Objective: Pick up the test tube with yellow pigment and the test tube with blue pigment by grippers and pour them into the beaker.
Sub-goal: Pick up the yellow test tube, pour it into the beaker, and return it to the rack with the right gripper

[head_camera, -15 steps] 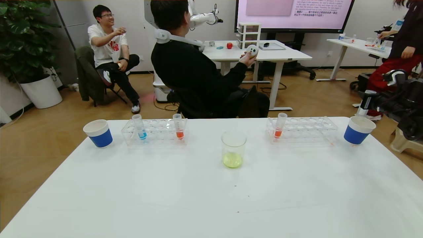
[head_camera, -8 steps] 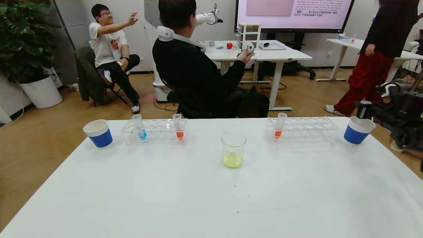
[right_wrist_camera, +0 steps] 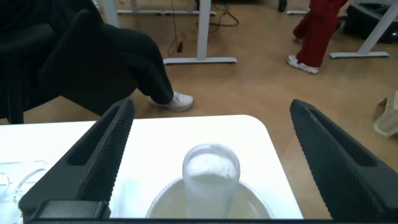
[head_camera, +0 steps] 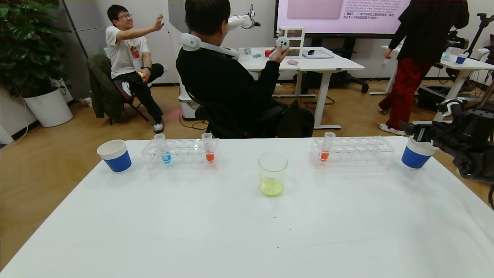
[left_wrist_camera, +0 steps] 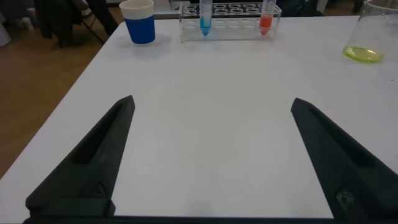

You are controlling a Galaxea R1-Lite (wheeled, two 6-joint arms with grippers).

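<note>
White table (head_camera: 193, 231): our left gripper (left_wrist_camera: 211, 106) sits low over its near side, jaws spread, holding nothing. The left rack (head_camera: 185, 154) lies across the table ahead of it. Beaker (head_camera: 273, 173) holds shallow yellow-green liquid. Right gripper (right_wrist_camera: 211, 109) is spread above the blue paper cup (head_camera: 415, 156), which holds a clear tube (right_wrist_camera: 210, 171) that looks empty. The blue-pigment test tube (head_camera: 164, 148) stands upright in the rack, so we judge the left arm nearer
</note>
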